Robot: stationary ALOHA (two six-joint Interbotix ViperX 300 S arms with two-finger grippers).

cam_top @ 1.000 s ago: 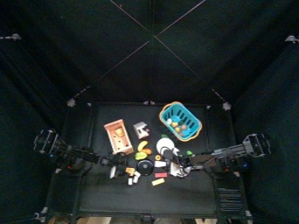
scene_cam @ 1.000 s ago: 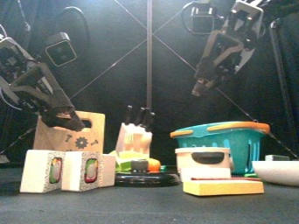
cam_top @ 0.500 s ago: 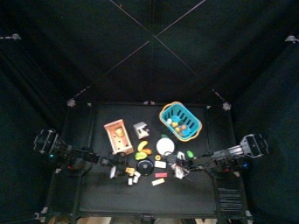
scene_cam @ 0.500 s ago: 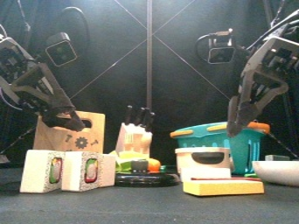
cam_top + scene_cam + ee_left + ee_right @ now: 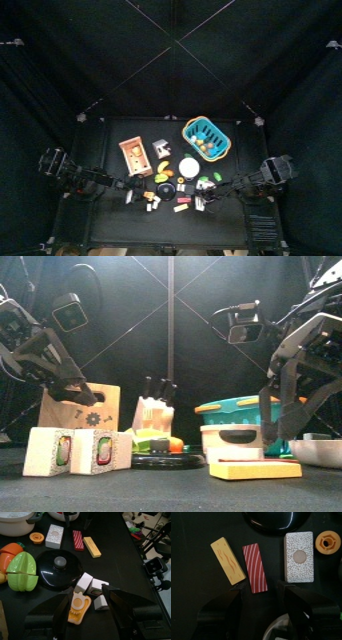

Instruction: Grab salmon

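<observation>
The salmon (image 5: 254, 567), a red slab with white stripes, lies flat on the black table in the right wrist view. My right gripper (image 5: 262, 588) hangs above it, open, its jaws standing to either side of the slab's near end with nothing between them. Seen from the front, the right arm (image 5: 301, 366) leans down in front of the teal basket. The salmon (image 5: 78, 540) also shows far off in the left wrist view. My left gripper (image 5: 89, 592) rests low at the table's left, open, over small white and orange toy pieces.
A yellow wavy-lined block (image 5: 228, 559) and a white speckled block (image 5: 299, 556) flank the salmon, with an orange disc (image 5: 329, 541) beyond. A teal basket (image 5: 247, 408), knife block (image 5: 158, 411), wooden box (image 5: 78, 411) and white bowl (image 5: 318, 449) crowd the table.
The right arm has come down from high above to just over the table by the basket. The left arm has stayed where it was.
</observation>
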